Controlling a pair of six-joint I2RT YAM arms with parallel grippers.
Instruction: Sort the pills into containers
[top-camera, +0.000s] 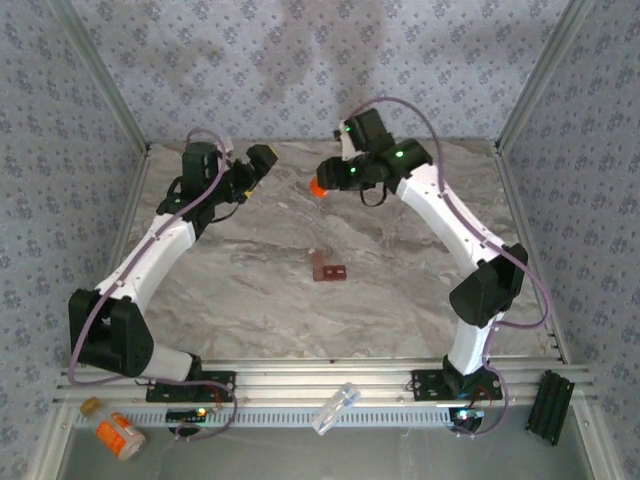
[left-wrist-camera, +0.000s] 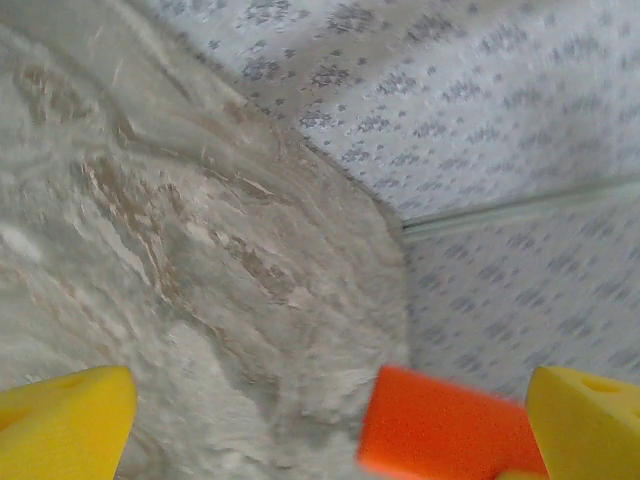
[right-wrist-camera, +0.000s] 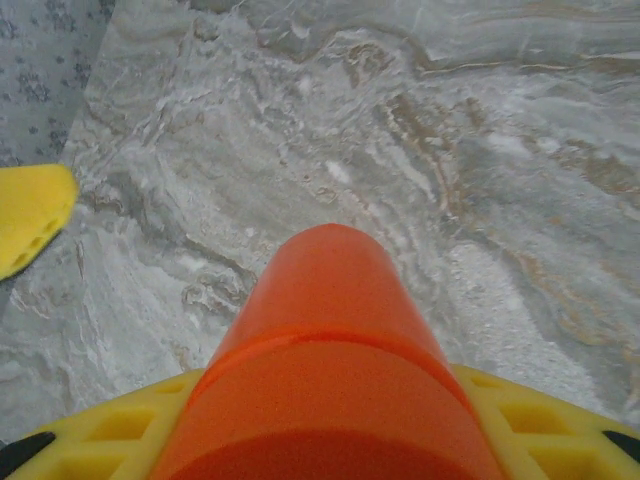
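Note:
My right gripper (top-camera: 328, 180) is shut on a plain orange vial (top-camera: 318, 187) and holds it above the back middle of the marble table. In the right wrist view the vial (right-wrist-camera: 330, 320) sticks out forward between the yellow fingers (right-wrist-camera: 540, 420). My left gripper (top-camera: 262, 160) stands open just left of it, with nothing held. From the left wrist, the vial's end (left-wrist-camera: 440, 425) shows close to the right-hand finger (left-wrist-camera: 590, 420). The containers, a small red-brown box (top-camera: 327, 268), lie at the table's centre, apart from both grippers. The pills are out of view.
A white-capped orange bottle (top-camera: 120, 435) and a small orange piece (top-camera: 90, 405) lie off the table at the front left. A clear plastic tube (top-camera: 335, 408) rests on the front rail. Patterned walls close the back and sides.

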